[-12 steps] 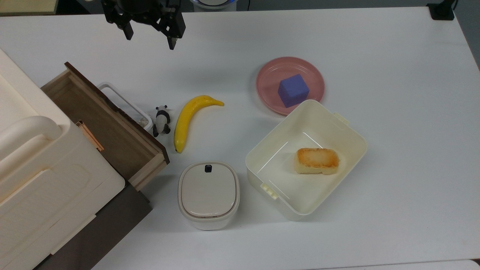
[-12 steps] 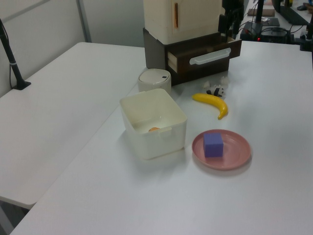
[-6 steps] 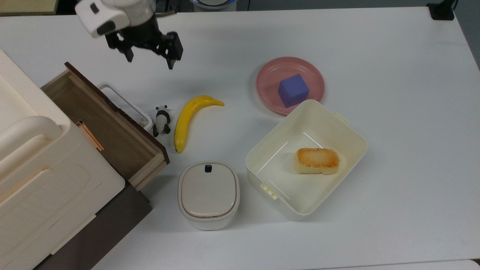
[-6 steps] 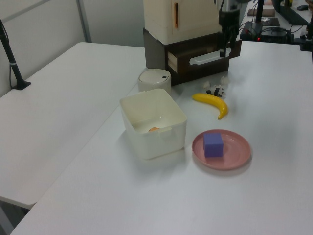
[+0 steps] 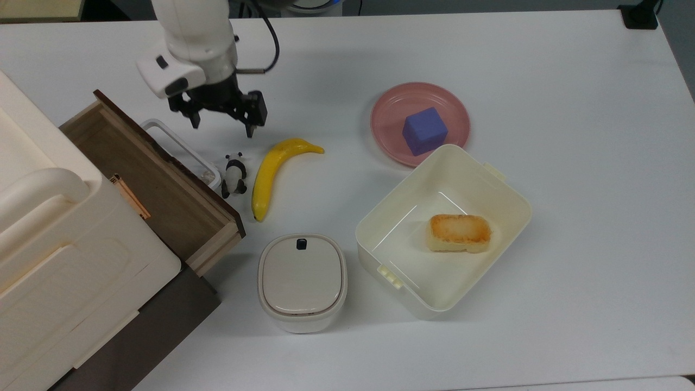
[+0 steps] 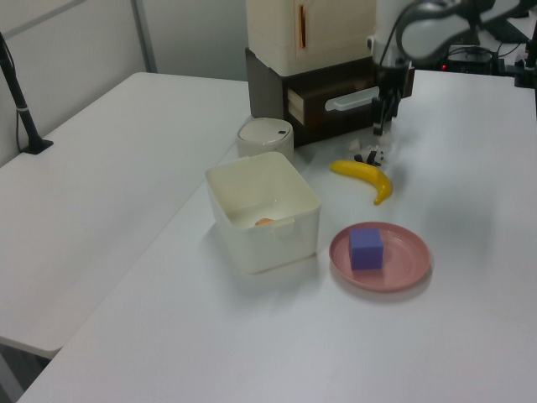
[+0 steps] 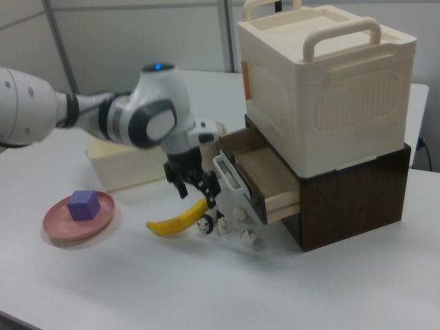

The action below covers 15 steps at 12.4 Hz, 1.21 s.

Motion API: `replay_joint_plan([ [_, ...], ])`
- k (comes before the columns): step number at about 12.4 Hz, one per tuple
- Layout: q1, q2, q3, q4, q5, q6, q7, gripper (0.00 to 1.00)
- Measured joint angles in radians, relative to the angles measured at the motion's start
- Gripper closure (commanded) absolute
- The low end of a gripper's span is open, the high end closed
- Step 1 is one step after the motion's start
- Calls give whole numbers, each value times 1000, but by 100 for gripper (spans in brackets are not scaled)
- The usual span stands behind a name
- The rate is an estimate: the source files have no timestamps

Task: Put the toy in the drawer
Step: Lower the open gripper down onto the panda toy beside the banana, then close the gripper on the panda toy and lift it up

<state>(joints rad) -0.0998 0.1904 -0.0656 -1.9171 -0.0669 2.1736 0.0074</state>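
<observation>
The drawer (image 5: 146,179) stands pulled out of the dark brown cabinet (image 5: 49,255), its wooden floor bare. The gripper (image 5: 222,126) hangs above the table with fingers spread apart, gripping nothing. Just below it in the top view, the toy (image 5: 234,174) lies on the table between the drawer's front panel and the banana (image 5: 271,172).

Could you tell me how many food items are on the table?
5: a banana lying beside the toy, three small white buns by the drawer's front, and a toasted bread piece inside the open cream tub.
</observation>
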Motion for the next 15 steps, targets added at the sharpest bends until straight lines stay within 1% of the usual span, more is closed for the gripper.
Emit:
replay_joint_plan([
  [2, -9, 19, -1, -66, -2, 119, 0, 0],
  [3, -14, 30, -1, -75, -2, 140, -2, 2],
  [4, -17, 42, -1, -78, -2, 157, -4, 6],
  [5, -17, 55, -1, -78, -2, 172, -5, 13],
  [6, -16, 69, -1, -78, -2, 188, -5, 28],
  [7, -15, 89, 0, -78, -2, 207, -7, 38],
  [9, -13, 112, 1, -78, -2, 228, -44, 74],
  [11, -13, 119, 1, -77, -2, 232, -75, 100],
  [15, -11, 116, 7, -61, -2, 233, -81, 100],
])
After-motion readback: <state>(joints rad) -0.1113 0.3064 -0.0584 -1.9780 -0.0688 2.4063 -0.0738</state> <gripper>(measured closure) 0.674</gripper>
